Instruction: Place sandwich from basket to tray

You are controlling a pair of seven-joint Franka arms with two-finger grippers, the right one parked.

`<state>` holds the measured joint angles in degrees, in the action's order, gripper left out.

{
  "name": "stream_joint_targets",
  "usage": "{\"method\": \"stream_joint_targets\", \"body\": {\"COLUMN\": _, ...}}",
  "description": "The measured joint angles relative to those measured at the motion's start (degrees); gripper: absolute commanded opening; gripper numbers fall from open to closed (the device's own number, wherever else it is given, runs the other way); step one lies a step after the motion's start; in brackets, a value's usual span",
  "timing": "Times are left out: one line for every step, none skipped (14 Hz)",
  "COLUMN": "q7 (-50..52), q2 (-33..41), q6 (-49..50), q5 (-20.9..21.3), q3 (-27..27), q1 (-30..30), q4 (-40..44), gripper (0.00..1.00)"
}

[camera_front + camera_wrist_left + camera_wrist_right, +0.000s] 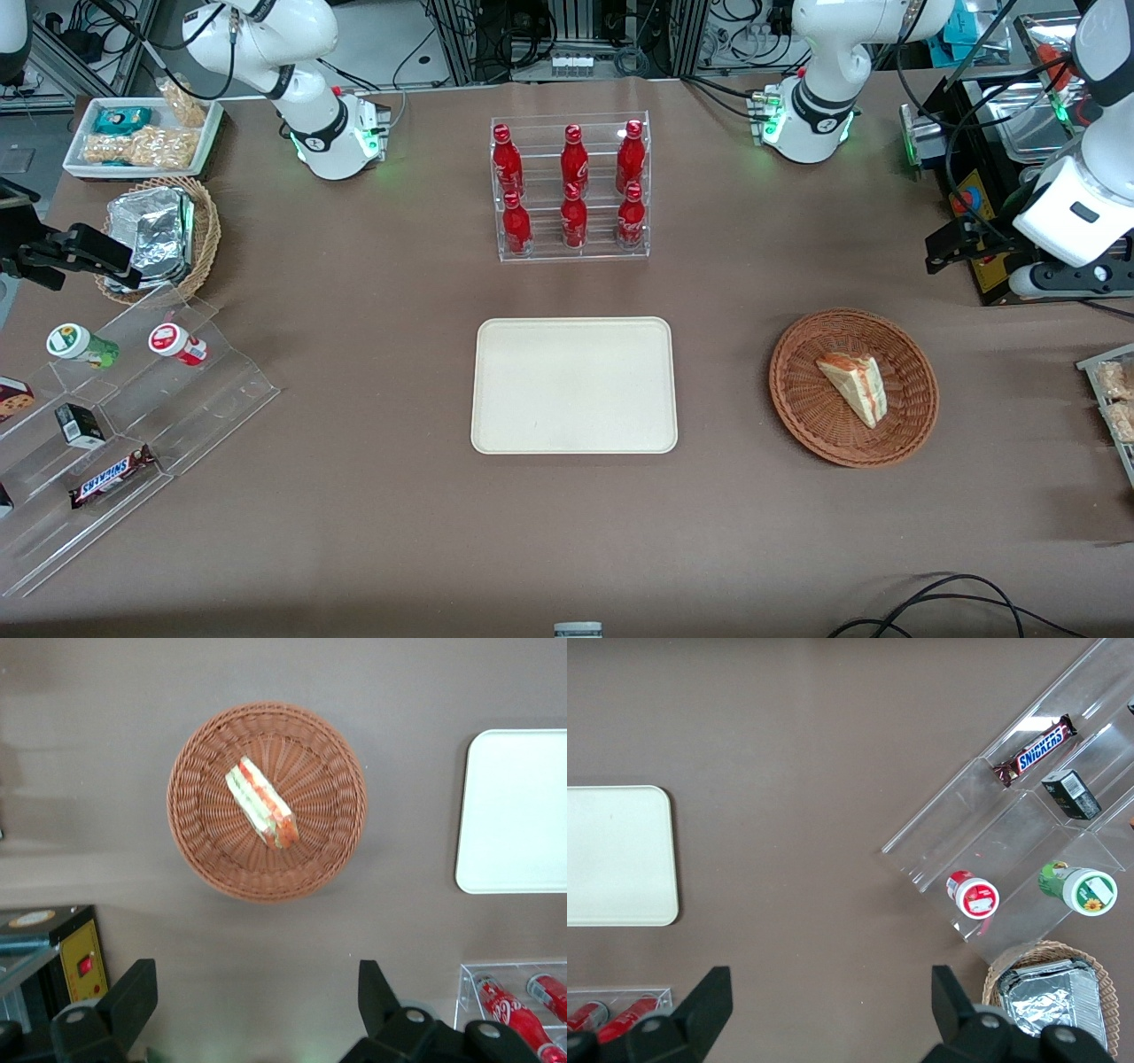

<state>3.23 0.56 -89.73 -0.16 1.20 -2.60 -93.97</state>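
Sandwich (pixel 855 386) pickup has not begun: the left arm's pincer (pixel 257 1014) hangs high over the brown surface (pixel 354 496), at the working arm's end, with its two dark fingers (pixel 133 997) spread wide apart and nothing between them. In the front view the pincer itself is hard to make out; only the arm's white wrist housing (pixel 1076 208) and a dark camera bracket (pixel 952 239) show, farther from the front camera than the basket (pixel 912 416). In the left wrist view the round reddish-brown basket sits on the surface well clear of the fingers, none of them touching it. The sandwich lies inside the basket, near its middle, a pale triangular wedge resting on its side with the red and green filling stripe along one long edge. Beside the basket, toward the parked arm's end, the cream tray (pixel 620 434) lies flat on the surface with nothing on it, apart from the basket with bare surface between them. Farther from the front camera than the tray stands a clear rack (pixel 645 186) holding six red bottles (pixel 573 159) in two rows. At the parked arm's end are a tan basket (pixel 205 239) with foil packs (pixel 151 235), a white tray (pixel 84 133) of snacks, and a clear stepped stand (pixel 221 390) carrying two small cups (pixel 175 341), a small box (pixel 81 425) and a Snickers bar (pixel 111 477).
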Motion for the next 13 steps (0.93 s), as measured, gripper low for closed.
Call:
{"method": "stream_joint_targets", "body": {"q7": 0.14, "q2": -0.04, "q6": 0.45, "q5": 0.00, "q3": 0.00, "q1": -0.02, "q4": 0.33, "gripper": 1.00}}
{"method": "stream_joint_targets", "body": {"q7": 0.18, "q2": -0.10, "q6": 0.61, "q5": 0.00, "q3": 0.00, "q1": -0.02, "q4": 0.53, "gripper": 1.00}}
{"method": "stream_joint_targets", "body": {"q7": 0.21, "q2": -0.13, "q6": 0.68, "q5": -0.01, "q3": 0.00, "q1": -0.03, "q4": 0.57, "gripper": 1.00}}
{"method": "stream_joint_targets", "body": {"q7": 0.22, "q2": -0.18, "q6": 0.73, "q5": -0.01, "q3": 0.00, "q1": -0.03, "q4": 0.57, "gripper": 1.00}}
{"method": "stream_joint_targets", "body": {"q7": 0.23, "q2": -0.25, "q6": 0.76, "q5": -0.02, "q3": 0.00, "q1": -0.05, "q4": 0.57, "gripper": 1.00}}
{"method": "stream_joint_targets", "body": {"q7": 0.23, "q2": -0.35, "q6": 0.83, "q5": -0.02, "q3": 0.00, "q1": -0.07, "q4": 0.57, "gripper": 1.00}}
{"method": "stream_joint_targets", "body": {"q7": 0.23, "q2": -0.51, "q6": 1.10, "q5": -0.02, "q3": 0.00, "q1": -0.08, "q4": 0.56, "gripper": 1.00}}
{"method": "stream_joint_targets", "body": {"q7": 0.23, "q2": -0.72, "q6": 1.65, "q5": -0.02, "q3": 0.00, "q1": -0.08, "q4": 0.56, "gripper": 1.00}}
{"method": "stream_joint_targets", "body": {"q7": 0.24, "q2": -0.92, "q6": 1.85, "q5": -0.02, "q3": 0.00, "q1": -0.08, "q4": 0.56, "gripper": 1.00}}
{"method": "stream_joint_targets", "body": {"q7": 0.25, "q2": -1.09, "q6": 1.95, "q5": -0.02, "q3": 0.00, "q1": -0.09, "q4": 0.56, "gripper": 1.00}}
{"method": "stream_joint_targets", "body": {"q7": 0.26, "q2": -1.20, "q6": 2.14, "q5": -0.02, "q3": 0.00, "q1": -0.09, "q4": 0.56, "gripper": 1.00}}
{"method": "stream_joint_targets", "body": {"q7": 0.27, "q2": -1.31, "q6": 2.36, "q5": -0.02, "q3": 0.00, "q1": -0.09, "q4": 0.54, "gripper": 1.00}}
{"method": "stream_joint_targets", "body": {"q7": 0.28, "q2": -1.54, "q6": 2.54, "q5": -0.02, "q3": 0.00, "q1": -0.10, "q4": 0.48, "gripper": 1.00}}
